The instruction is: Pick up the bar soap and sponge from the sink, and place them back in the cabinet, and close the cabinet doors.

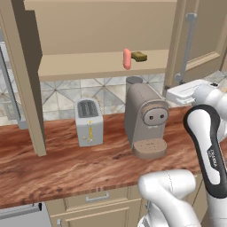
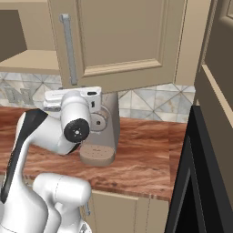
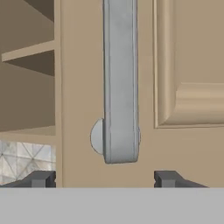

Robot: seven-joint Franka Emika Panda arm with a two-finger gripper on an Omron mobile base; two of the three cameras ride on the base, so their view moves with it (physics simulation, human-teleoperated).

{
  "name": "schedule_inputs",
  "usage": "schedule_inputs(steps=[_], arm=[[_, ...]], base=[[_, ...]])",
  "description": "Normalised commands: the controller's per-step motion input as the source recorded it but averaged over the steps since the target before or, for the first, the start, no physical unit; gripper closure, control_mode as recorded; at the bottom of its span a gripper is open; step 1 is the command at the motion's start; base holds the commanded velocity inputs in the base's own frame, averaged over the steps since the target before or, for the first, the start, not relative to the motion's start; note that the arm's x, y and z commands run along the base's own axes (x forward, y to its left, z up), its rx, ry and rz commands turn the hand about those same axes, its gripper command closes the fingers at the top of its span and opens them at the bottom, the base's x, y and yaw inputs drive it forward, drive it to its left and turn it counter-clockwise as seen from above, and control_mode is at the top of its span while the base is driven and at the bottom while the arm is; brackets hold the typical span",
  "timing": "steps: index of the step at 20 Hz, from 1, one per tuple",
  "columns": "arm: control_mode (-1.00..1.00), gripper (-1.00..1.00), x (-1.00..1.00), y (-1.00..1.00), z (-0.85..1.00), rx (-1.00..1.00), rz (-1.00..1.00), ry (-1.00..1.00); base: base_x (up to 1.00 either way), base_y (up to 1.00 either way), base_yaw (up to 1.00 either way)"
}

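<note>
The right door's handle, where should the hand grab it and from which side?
Grip the handle near its lower end, just above the round mount, coming straight at the door face. It is a vertical bar standing off the panel, so the fingers should pass either side of it. The hand is open and already faces it, fingers spread wider than the bar.

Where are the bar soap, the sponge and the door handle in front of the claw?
bar soap [image 1: 127, 59], left base view, middle of the pink bar standing on the shelf.
sponge [image 1: 139, 56], left base view, its yellow top face.
door handle [image 3: 120, 87], hand view, middle of the silver bar.
</note>
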Motion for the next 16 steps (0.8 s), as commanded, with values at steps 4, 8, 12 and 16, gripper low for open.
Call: schedule_inputs(steps=[4,8,12,16], arm=[[-1.0,-1.0,0.39,-0.01,0.0,0.0,0.0,-0.01],[-1.0,-1.0,0.36,-0.03,0.0,0.0,0.01,0.0],[-1.0,-1.0,0.33,-0.05,0.0,0.0,0.09,0.0],[-1.0,-1.0,0.21,-0.12,0.0,0.0,0.17,0.0]], base=[[0.0,0.0,0.0],[0.0,0.0,0.0],[0.0,0.0,0.0],[0.0,0.0,0.0]])
